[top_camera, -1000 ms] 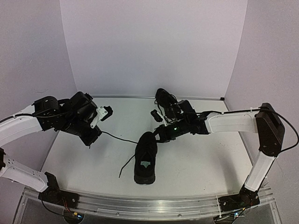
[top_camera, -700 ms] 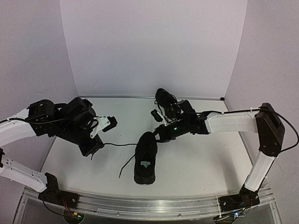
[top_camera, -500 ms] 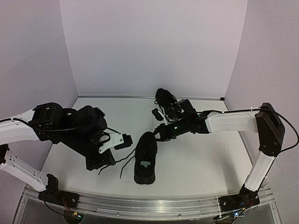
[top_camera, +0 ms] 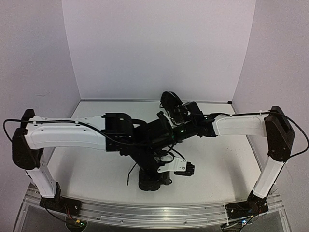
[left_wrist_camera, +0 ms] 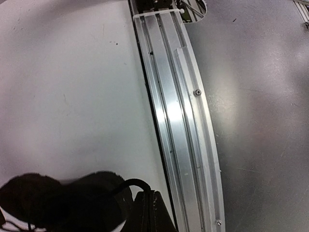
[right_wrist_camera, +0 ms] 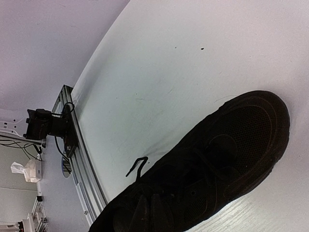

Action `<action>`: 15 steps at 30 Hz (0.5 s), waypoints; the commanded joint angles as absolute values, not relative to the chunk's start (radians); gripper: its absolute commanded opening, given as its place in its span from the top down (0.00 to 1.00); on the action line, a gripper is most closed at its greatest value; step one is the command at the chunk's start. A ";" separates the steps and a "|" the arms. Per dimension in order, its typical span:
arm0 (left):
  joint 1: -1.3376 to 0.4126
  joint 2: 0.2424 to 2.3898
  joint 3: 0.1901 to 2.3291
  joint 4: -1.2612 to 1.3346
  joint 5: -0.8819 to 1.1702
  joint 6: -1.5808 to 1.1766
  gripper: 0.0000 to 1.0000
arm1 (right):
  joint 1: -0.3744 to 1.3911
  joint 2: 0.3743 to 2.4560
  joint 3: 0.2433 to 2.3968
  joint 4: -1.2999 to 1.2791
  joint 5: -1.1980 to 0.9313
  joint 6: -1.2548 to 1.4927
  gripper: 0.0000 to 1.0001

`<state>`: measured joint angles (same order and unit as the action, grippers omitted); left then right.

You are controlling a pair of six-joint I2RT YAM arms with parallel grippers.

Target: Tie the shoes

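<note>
Swung in from the left, the left tool (left_wrist_camera: 147, 209), closed on a lace (left_wrist_camera: 129, 183), is carrying it across the near sneaker (right_wrist_camera: 227, 140) at the bench's (top_camera: 217, 164) front, likely starting a crossing. The right tool (right_wrist_camera: 147, 215) is staying closed at its tongue; the second sneaker (top_camera: 169, 100) is lying behind.

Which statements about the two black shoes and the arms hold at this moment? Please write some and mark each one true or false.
1. The left arm stretches across over the near shoe. True.
2. The two shoes stand side by side. False: the far shoe lies near the back wall, apart from the near one.
3. The left fingers are wide open. False: they are shut, and a lace runs to their tips.
4. In the right wrist view the near shoe lies on the white table. True.
</note>
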<state>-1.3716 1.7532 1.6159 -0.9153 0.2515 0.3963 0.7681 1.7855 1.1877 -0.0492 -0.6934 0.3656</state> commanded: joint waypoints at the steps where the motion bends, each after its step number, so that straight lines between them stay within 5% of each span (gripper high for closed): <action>1: -1.375 1.868 1.735 -0.814 0.316 0.596 1.00 | 0.764 1.779 1.240 -0.049 -0.759 0.326 1.00; 15: -1.310 2.030 1.709 -0.559 0.297 0.785 0.95 | 0.764 1.800 1.269 -0.075 -0.824 0.274 1.00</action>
